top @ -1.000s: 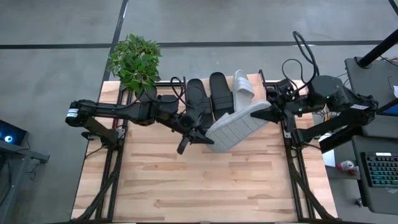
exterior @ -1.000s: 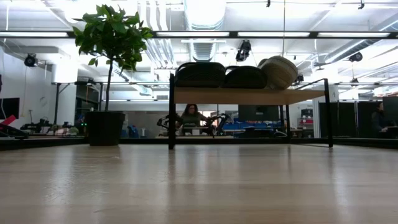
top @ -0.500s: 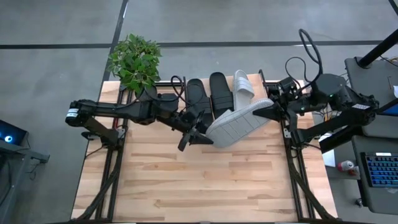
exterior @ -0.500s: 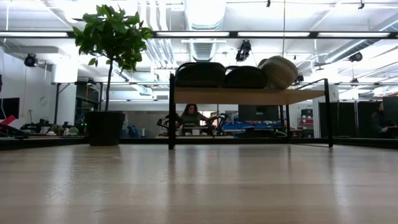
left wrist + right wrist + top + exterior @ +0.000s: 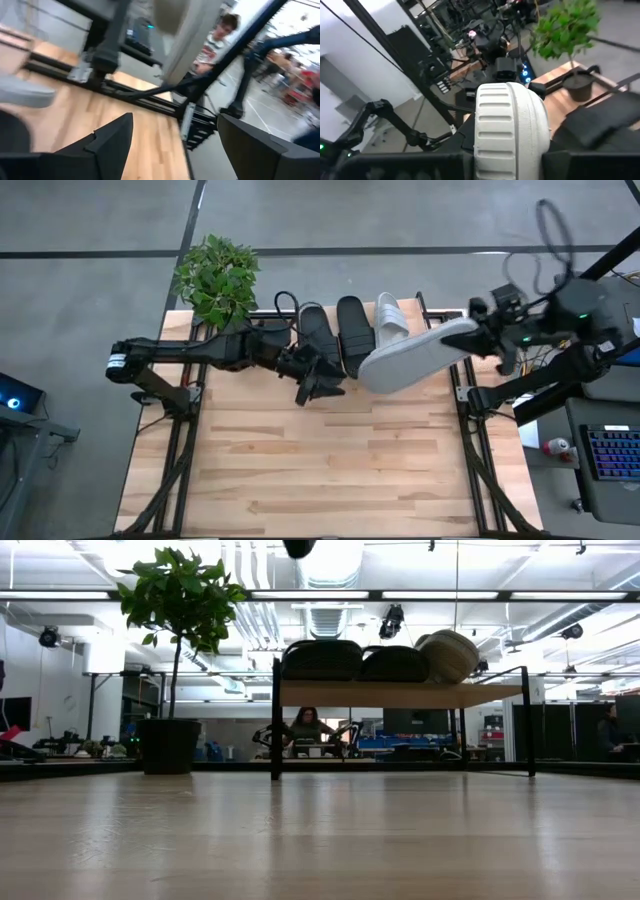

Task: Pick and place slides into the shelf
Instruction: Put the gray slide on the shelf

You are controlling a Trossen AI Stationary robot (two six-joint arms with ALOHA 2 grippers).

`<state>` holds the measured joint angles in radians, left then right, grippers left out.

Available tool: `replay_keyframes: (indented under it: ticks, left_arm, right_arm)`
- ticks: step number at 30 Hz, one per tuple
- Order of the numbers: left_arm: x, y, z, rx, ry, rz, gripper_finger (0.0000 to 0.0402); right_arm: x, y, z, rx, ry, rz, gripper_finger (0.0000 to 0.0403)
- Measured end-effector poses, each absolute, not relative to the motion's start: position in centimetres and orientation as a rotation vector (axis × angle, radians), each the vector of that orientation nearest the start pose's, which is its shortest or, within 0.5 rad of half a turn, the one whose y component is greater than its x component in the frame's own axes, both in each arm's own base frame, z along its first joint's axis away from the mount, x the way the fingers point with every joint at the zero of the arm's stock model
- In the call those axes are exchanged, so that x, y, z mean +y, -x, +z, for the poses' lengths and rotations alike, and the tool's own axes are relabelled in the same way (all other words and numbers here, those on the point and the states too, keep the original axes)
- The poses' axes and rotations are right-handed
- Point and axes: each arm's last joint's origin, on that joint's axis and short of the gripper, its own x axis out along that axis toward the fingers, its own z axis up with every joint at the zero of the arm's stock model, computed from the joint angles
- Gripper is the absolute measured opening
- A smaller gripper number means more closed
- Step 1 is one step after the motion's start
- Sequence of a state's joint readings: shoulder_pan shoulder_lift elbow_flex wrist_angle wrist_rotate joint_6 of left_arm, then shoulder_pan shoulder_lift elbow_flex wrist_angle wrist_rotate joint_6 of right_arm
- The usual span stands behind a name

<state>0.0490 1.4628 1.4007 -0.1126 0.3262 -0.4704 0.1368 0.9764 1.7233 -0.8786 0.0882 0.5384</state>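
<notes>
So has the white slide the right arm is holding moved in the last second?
Yes. The white slide swung right and toward the shelf, away from the left gripper.

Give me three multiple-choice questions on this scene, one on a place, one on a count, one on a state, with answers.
1. Where is the potted plant?
A. at the table's far left corner
B. on the shelf
C. at the table's near right corner

2. How many slides lie on the shelf?
A. one
B. three
C. five

3. What state is the left end effector in?
A. shut on a black slide
B. open and empty
C. shut on the plant

Answers:
1 A, the high view shows it beside the shelf's left end.
2 B, two black slides and one pale slide sit there; the fourth pale slide is in the right end effector.
3 B, its fingers stand apart, nothing between.
</notes>
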Motion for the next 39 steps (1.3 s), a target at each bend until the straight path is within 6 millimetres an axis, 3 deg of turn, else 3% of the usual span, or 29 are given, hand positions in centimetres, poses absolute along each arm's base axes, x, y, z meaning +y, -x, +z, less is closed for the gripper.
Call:
replay_keyframes:
  ticks: [4,10,15,29,39]
  left_arm:
    - [2.0,-33.3,39.3,0.231,0.524,-0.166,0.0275]
    - [3.0,-33.3,39.6,0.188,0.523,-0.133,0.0275]
    - [3.1,-33.3,40.2,0.13,0.512,-0.132,0.0275]
    - [3.1,-33.4,40.0,0.13,0.534,-0.102,0.0275]
    - [3.1,-33.4,39.8,0.133,0.537,-0.101,0.0275]
  right_arm:
    - [0.7,-8.5,53.0,0.146,-0.453,-0.052,0.0042]
    - [0.1,-7.1,51.5,0.37,-0.348,-0.239,0.0042]
    - [-0.1,-7.7,49.9,0.525,-0.255,-0.392,0.0042]
    - [-0.3,-11.0,47.2,0.695,0.143,-0.563,0.0042]
    - [-0.7,-11.7,44.2,0.789,0.419,-0.737,0.0042]
